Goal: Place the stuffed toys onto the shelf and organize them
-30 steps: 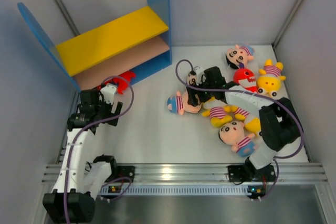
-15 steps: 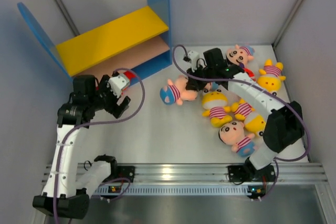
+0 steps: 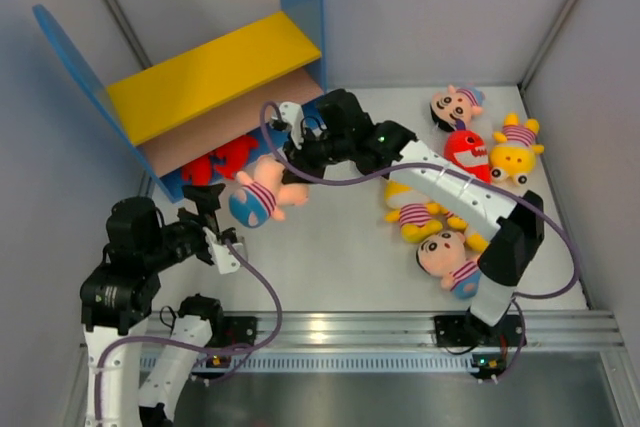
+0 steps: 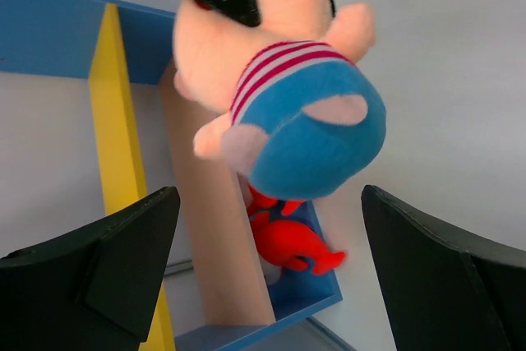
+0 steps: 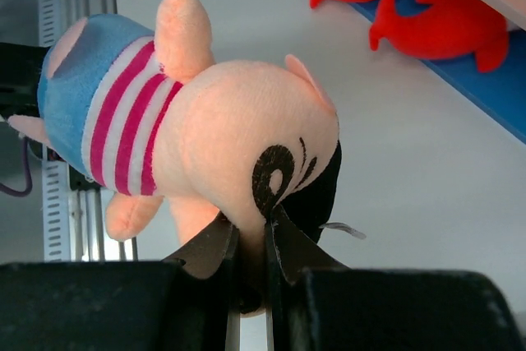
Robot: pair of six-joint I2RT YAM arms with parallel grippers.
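A pink-faced stuffed toy (image 3: 262, 192) in a striped shirt and blue bottoms hangs in front of the shelf (image 3: 210, 72). My right gripper (image 3: 300, 152) is shut on its head. In the right wrist view the right gripper (image 5: 255, 236) pinches the toy (image 5: 205, 137) low on its face. Red stuffed toys (image 3: 222, 160) lie on the shelf's blue bottom level, under the tan board (image 3: 235, 117). My left gripper (image 3: 215, 237) stands open just near of the hanging toy. In the left wrist view this toy (image 4: 288, 96) fills the space ahead of the left gripper (image 4: 267, 203), with a red toy (image 4: 292, 240) behind it.
More stuffed toys lie at the right of the table: a pink-faced one (image 3: 455, 107), a red monster (image 3: 465, 147), a yellow one (image 3: 515, 152), a yellow striped one (image 3: 410, 212) and another pink-faced one (image 3: 450, 262). Grey walls close in both sides.
My right gripper shut on the pink-faced toy and carried it left, from the middle of the table to the shelf front. My left arm pulled back toward the near edge, gripper open.
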